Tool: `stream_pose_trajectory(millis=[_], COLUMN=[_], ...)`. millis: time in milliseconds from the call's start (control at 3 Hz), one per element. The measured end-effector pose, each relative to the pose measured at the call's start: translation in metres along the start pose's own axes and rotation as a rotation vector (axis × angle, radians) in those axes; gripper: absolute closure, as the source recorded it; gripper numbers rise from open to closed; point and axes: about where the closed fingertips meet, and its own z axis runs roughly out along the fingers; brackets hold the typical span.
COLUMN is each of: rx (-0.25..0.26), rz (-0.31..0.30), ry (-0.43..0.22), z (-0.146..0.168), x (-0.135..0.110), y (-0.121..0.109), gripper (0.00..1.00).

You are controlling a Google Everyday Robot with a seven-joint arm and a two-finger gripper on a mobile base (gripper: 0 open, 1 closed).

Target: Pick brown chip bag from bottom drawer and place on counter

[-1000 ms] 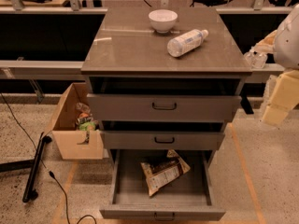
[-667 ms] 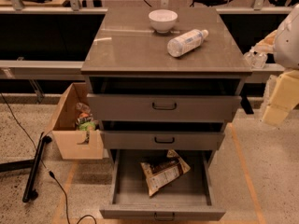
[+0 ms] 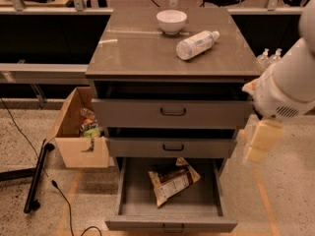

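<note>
The brown chip bag [image 3: 172,181] lies crinkled and flat in the open bottom drawer [image 3: 133,200], near its middle and towards the back. The drawer is pulled out at the foot of the cabinet, with its small black handle at the lower edge of the view. The counter [image 3: 133,48] tops the cabinet. My gripper [image 3: 258,144] hangs from the white arm to the right of the cabinet. It is level with the middle drawer, above and right of the bag, and holds nothing that I can see.
A white bowl [image 3: 171,20] and a clear bottle [image 3: 196,44] lying on its side rest on the counter. The top drawer [image 3: 172,112] and middle drawer [image 3: 172,147] are slightly ajar. A cardboard box [image 3: 78,132] with packets and a black pole [image 3: 37,176] stand on the floor at the left.
My arm and gripper have moved down and to the left, closer to the cabinet's right side. The bag, the drawers and the things on the counter have not moved.
</note>
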Motion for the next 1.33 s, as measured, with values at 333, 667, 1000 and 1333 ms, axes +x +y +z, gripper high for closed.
stream_pose_trajectory(millis=[333,667,1000,1333], rx=[-0.026,-0.057,-0.116,-0.121], rz=[-0.038,-0.027,-0.01,0.031], ry=[0.007,-0.05,-0.23,-0.345], z=[0.061,0.115,0.171,0.215], x=[0.011,0.035,0.046,0.054], y=[0.02,0.034,0.054,0.076], gripper=[0.0,0.0,0.0,0.0])
